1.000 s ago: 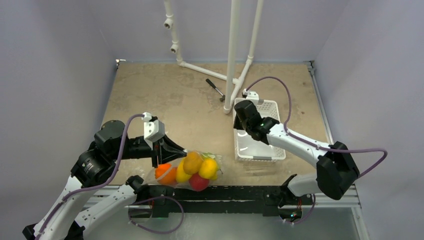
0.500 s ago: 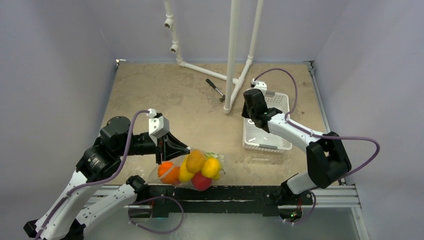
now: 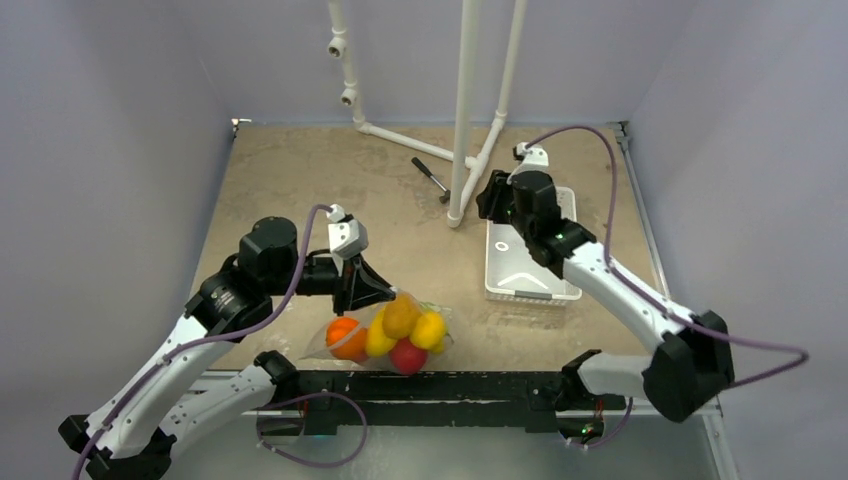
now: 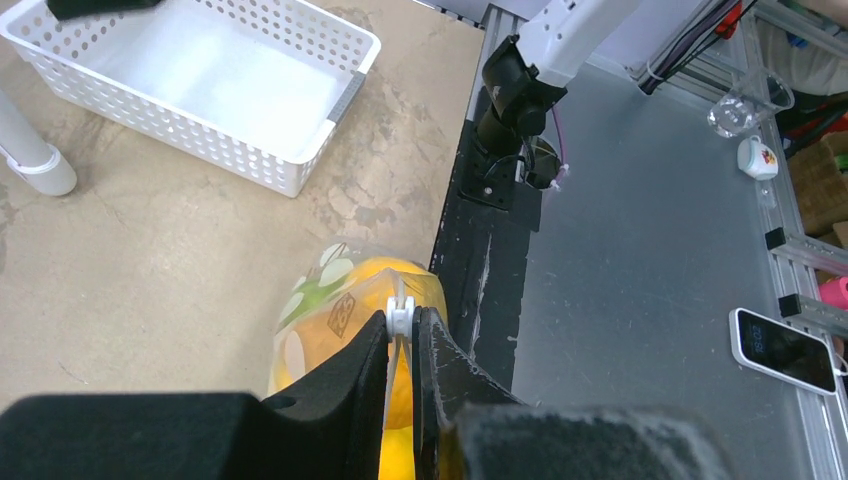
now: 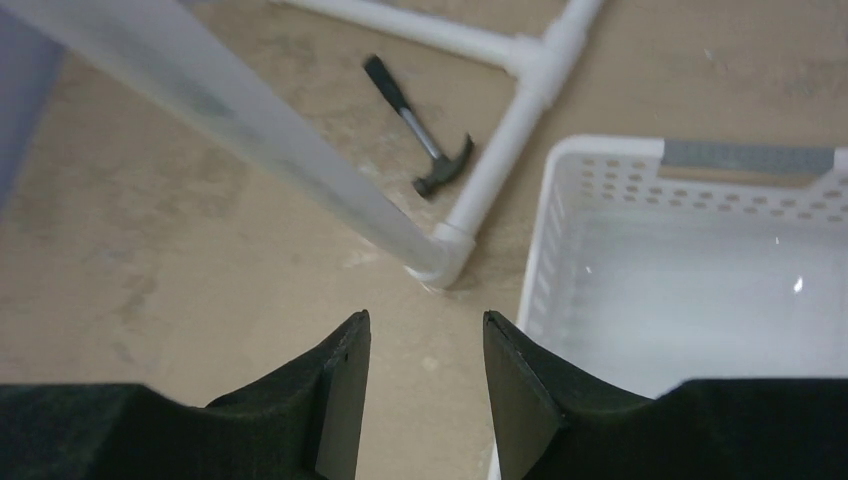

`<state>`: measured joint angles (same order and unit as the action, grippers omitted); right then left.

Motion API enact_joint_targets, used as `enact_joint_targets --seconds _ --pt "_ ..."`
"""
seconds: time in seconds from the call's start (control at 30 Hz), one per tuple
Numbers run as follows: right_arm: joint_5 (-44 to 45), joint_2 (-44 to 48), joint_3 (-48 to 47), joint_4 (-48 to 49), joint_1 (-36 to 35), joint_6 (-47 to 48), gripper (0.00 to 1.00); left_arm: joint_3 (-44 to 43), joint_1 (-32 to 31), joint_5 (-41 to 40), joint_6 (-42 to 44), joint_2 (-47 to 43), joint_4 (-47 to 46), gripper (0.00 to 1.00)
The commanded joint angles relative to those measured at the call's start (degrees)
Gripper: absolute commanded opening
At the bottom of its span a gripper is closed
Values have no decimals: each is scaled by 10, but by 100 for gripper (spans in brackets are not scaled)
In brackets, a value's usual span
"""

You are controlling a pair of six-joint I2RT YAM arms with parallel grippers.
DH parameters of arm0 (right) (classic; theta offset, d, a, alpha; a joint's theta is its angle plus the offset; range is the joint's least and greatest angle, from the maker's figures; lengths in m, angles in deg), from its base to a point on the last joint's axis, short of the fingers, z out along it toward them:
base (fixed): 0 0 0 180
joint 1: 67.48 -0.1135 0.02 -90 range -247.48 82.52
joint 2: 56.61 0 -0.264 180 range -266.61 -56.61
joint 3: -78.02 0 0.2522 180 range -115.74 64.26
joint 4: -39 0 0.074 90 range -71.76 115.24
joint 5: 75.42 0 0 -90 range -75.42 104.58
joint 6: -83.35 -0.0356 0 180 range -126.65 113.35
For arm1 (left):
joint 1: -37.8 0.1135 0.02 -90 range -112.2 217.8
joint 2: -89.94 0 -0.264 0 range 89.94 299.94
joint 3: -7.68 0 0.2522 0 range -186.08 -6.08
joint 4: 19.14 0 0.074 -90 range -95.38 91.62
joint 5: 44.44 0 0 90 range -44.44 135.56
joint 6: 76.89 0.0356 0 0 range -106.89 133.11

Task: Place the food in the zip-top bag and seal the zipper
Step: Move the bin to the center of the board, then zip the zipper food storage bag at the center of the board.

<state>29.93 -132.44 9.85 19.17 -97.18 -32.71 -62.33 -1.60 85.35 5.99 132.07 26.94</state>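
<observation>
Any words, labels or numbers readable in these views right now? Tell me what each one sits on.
No text can be read in any view.
zip-top bag: small diamond-shaped printed mark, too small to read.
small white cup off the table: red marking, too blurred to read.
phone: nothing legible on its screen.

We find a white perforated tray [image 3: 530, 293] on the tan table [image 3: 300, 190]. A small hammer [image 3: 430, 177] lies near the foot of the white pipe frame [image 3: 465, 100].
</observation>
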Motion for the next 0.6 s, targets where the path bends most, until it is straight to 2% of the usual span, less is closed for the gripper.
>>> enact_joint_targets --seconds 0.0,0.27,0.37,0.57 --pt "-103 106 2 65 1 48 48 4 0 12 -18 16 -59 0" --pt "-350 217 17 98 1 125 49 18 0 16 -22 35 -77 0" --pt "-426 251 22 110 1 154 53 25 0 19 -22 38 -82 0" --pt "-506 290 27 124 1 174 55 28 0 16 -18 32 -77 0"
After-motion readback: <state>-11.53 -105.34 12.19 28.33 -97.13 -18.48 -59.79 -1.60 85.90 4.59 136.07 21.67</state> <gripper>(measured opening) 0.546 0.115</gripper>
